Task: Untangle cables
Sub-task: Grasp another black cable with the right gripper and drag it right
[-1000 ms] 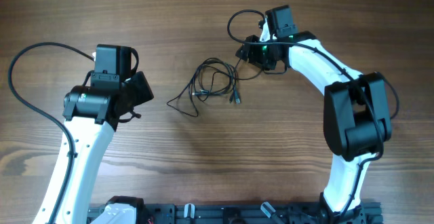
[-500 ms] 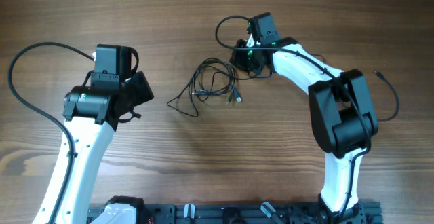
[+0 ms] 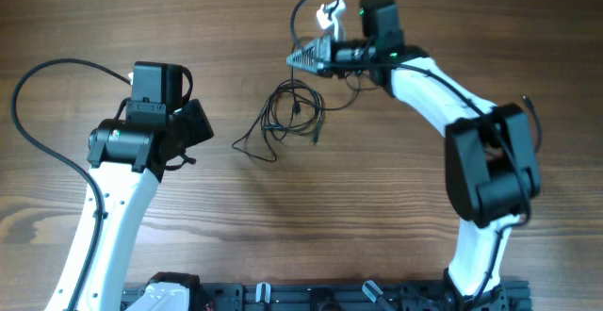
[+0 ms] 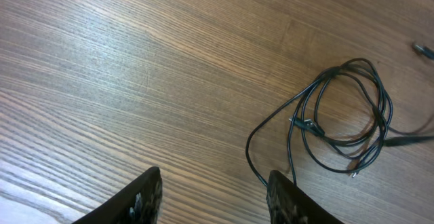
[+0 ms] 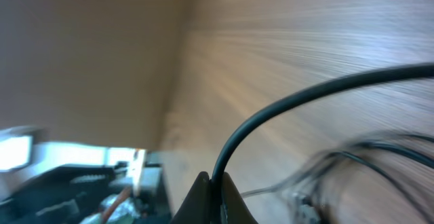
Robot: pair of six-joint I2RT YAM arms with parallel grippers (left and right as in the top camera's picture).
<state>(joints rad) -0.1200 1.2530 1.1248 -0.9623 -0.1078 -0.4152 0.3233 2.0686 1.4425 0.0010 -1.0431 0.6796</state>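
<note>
The cables [image 3: 294, 113] lie as a loose tangle of thin black cords on the wooden table, between the two arms. My right gripper [image 3: 303, 57] is turned on its side at the far edge of the tangle, shut on one cord. In the right wrist view that cord [image 5: 285, 108] rises in an arc out of the pinched fingertips [image 5: 203, 190]. My left gripper [image 3: 195, 125] hangs to the left of the tangle, apart from it. In the left wrist view the gripper [image 4: 213, 183] is open and empty, with the tangle [image 4: 339, 115] ahead to the right.
A thick black robot cable [image 3: 28, 113] loops at the far left of the table. The arms' base rail [image 3: 330, 297] runs along the near edge. A loose plug end [image 4: 422, 48] lies at the right of the left wrist view.
The right gripper has shut on a cord, rolled onto its side and swung left and toward the far edge. The tangle has been drawn slightly narrower. The left arm has stayed still.
</note>
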